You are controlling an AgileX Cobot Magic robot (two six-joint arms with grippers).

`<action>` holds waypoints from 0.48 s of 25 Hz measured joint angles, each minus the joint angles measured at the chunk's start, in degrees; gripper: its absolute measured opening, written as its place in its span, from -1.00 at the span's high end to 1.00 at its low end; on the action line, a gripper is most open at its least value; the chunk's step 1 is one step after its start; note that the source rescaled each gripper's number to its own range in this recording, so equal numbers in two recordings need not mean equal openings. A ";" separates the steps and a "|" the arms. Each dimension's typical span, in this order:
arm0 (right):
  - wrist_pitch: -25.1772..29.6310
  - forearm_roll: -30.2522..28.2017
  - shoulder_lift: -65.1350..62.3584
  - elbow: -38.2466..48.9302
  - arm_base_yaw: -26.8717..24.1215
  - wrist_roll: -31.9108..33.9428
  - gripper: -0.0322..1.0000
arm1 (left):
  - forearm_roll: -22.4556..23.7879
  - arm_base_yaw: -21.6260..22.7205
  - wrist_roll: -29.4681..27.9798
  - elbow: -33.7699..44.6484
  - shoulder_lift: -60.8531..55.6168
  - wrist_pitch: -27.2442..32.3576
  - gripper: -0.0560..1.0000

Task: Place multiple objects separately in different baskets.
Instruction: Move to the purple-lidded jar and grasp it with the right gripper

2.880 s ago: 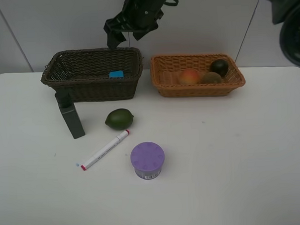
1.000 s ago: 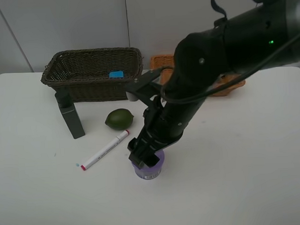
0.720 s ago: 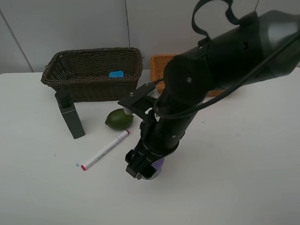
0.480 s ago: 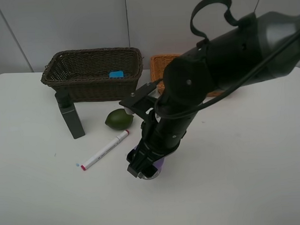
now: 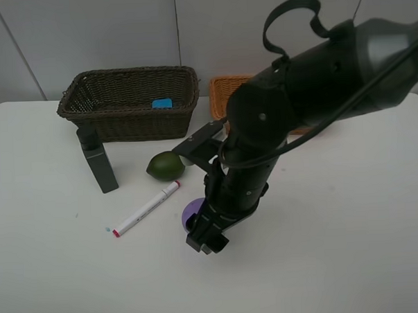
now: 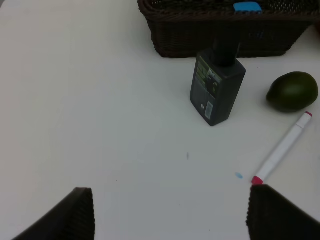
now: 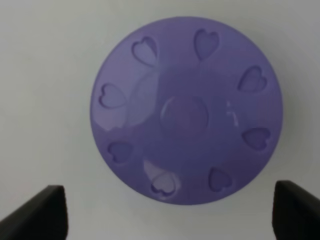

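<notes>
Hanging low over the purple-lidded jar [image 7: 186, 111], the right claw [image 7: 165, 212] is spread wide, with a fingertip on either side of the lid and neither touching it. The jar stands on the white desk [image 5: 338, 248]. Beyond it lie the white red-tipped marker [image 5: 146, 208], the green lime [image 5: 166, 165] and the upright dark green bottle [image 5: 98, 160]. The left claw [image 6: 172, 215] is also spread and empty. Farthest back, the dark brown basket [image 5: 124, 125] holds the blue eraser [image 5: 162, 102]. The orange-tan basket [image 5: 220, 93] is mostly hidden behind the arm.
</notes>
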 joint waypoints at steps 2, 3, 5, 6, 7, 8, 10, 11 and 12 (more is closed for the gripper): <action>0.00 0.00 1.47 0.00 0.00 0.00 -0.94 | 0.00 0.00 0.00 0.00 0.00 0.00 -0.66; -0.05 0.00 2.16 0.00 0.00 0.04 -0.94 | 0.00 0.00 0.00 0.00 0.00 0.00 -0.66; -0.69 0.00 3.18 0.00 0.00 0.04 -0.94 | 0.00 0.00 0.00 0.00 0.00 0.00 -0.66; -1.11 0.00 3.53 0.00 0.00 0.04 -0.94 | 0.00 0.00 0.00 0.00 0.00 0.00 -0.66; -1.56 0.00 3.82 0.00 0.00 0.04 -0.94 | 0.00 0.00 0.00 0.00 0.00 0.00 -0.66; -2.09 0.00 3.88 0.00 0.00 0.04 -0.94 | 0.00 0.00 0.00 0.00 0.00 0.00 -0.66; -2.98 0.00 3.88 0.00 0.00 0.04 -0.94 | 0.00 0.00 0.00 0.00 0.00 0.00 -0.66; -3.51 0.00 3.93 0.00 0.00 0.04 -0.94 | 0.00 0.00 0.00 0.00 0.00 0.00 -0.66; -3.97 0.00 4.09 0.00 0.00 0.04 -0.94 | 0.00 0.00 0.00 0.00 0.00 0.00 -0.66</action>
